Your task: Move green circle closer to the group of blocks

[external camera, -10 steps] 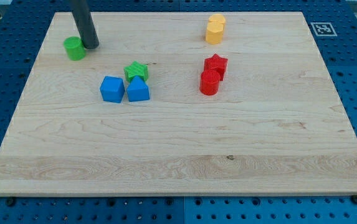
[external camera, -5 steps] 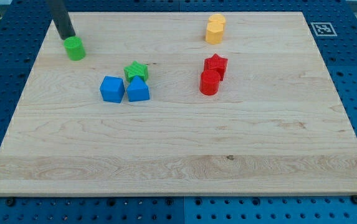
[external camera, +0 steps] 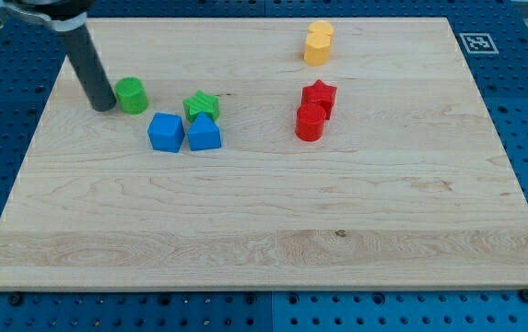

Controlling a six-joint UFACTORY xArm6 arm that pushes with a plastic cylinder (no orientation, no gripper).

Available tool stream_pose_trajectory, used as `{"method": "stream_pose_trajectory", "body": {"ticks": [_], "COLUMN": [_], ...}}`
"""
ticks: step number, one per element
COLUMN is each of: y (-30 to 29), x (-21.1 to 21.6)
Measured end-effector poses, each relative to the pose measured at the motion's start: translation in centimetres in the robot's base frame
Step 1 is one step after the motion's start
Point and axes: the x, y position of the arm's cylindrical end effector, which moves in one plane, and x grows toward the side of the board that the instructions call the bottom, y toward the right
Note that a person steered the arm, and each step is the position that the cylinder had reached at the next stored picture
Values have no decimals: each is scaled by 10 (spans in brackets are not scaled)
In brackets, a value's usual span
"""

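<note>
The green circle lies on the wooden board at the upper left. My tip stands just to the view's left of it, touching or almost touching its side. To the view's right of the circle is a group: a green star, a blue cube and a blue block with a peaked top. A small gap separates the green circle from the blue cube.
A red star and a red cylinder sit together right of centre. Two yellow blocks stand touching at the top. A fiducial tag marks the board's top right corner.
My tip swung from the circle's right, over its top-left, to its left. The green circle has slid right and down towards the blue cube and green star.
</note>
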Motion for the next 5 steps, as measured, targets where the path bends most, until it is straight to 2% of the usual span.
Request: {"method": "stream_pose_trajectory", "body": {"ticks": [1, 2, 3, 4, 5], "y": [-2, -25, 2, 39, 41], "x": [-2, -24, -29, 8, 10]}}
